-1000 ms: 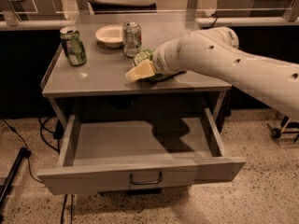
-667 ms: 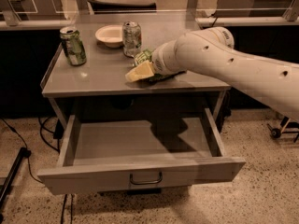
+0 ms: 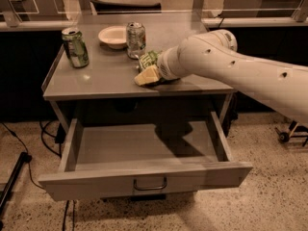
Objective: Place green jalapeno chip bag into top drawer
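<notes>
End effector (image 3: 147,76) — at chip bag (image 3: 148,59)

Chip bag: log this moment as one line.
gripper at chip bag on table | drawer open | chip bag not yet inside

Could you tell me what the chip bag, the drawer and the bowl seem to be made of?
Green jalapeno chip bag, at the end effector on the tabletop: crinkled, probably foil or plastic film. Top drawer: likely wood or laminate board, flat matte grey panels. Bowl: smooth off-white, ceramic or plastic, unclear.
</notes>
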Motion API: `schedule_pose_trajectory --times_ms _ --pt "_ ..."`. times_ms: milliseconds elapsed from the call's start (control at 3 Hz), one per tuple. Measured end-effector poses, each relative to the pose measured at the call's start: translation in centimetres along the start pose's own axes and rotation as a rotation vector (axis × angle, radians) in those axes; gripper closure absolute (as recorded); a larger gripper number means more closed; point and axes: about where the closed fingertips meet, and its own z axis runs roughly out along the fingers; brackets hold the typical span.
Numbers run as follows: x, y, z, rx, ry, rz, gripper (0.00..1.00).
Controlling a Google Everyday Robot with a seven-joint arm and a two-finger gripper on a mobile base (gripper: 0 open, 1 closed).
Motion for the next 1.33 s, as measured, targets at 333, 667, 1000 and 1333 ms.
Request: schedule_pose_trajectory --times_ms 333,667,1000,1333 --pt "0.0 0.0 0.0 0.0 0.0 0.0 0.49" --pt "-1.1 0.8 -1.1 -0.017 -0.028 -0.011 0.7" --pt "-2.3 1.9 -2.7 -0.04 -0.061 -0.029 0.95" --pt "-3.2 2.8 -4.3 -0.09 -0.101 -0.049 1.0"
